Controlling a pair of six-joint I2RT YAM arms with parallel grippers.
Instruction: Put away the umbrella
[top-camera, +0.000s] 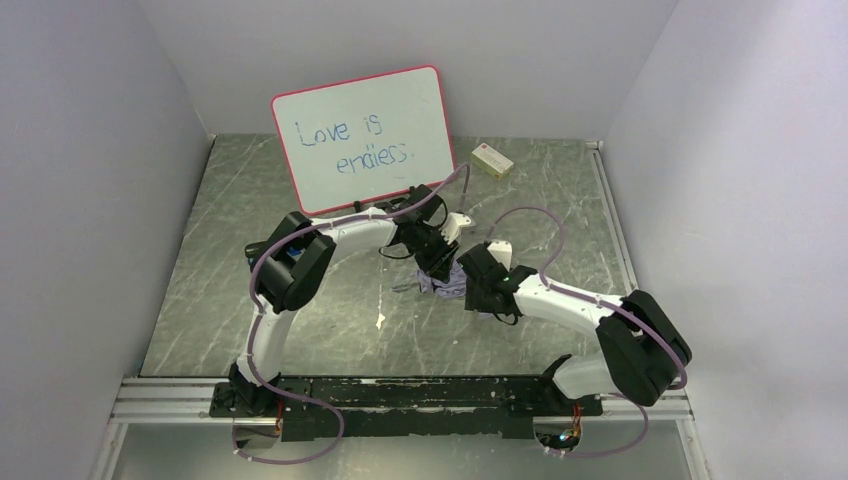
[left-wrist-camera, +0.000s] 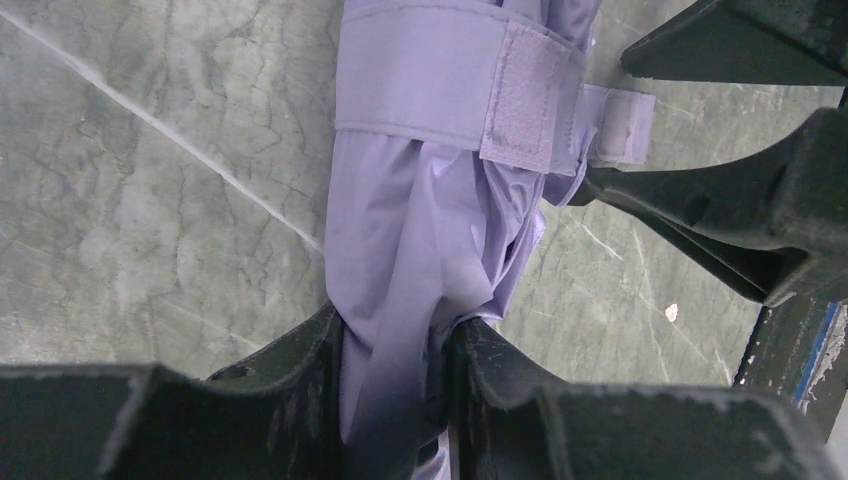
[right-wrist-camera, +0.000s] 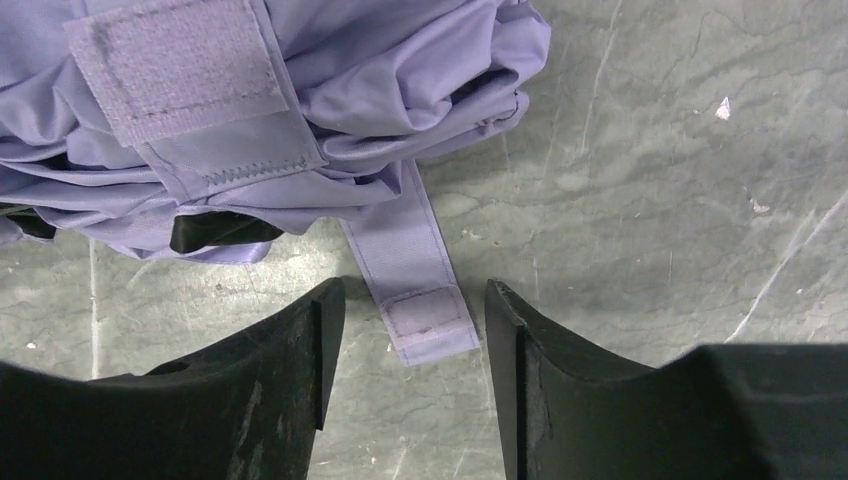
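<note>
A pale lavender fabric folding umbrella (top-camera: 447, 283), bunched into a loose roll, lies on a grey marble-patterned table (top-camera: 300, 300). It is in front of a red-framed whiteboard (top-camera: 365, 135) with blue handwriting, on the side nearer the arm bases and a little toward the board's right. A small cream box (top-camera: 493, 160) sits just beside the whiteboard's right edge.

The left gripper (left-wrist-camera: 395, 345) is clamped on one end of the umbrella, with its black fingers pressed into the gathered fabric from both sides. A lavender closure strap (right-wrist-camera: 400, 240) with a fuzzy fastening patch wraps around the roll, and its loose tail lies flat on the table.

The right gripper (right-wrist-camera: 415, 290) has its fingers spread apart, low over the table. The strap's tail lies in the gap between them and touches neither finger. Both grippers meet at the umbrella, in front of the whiteboard.
</note>
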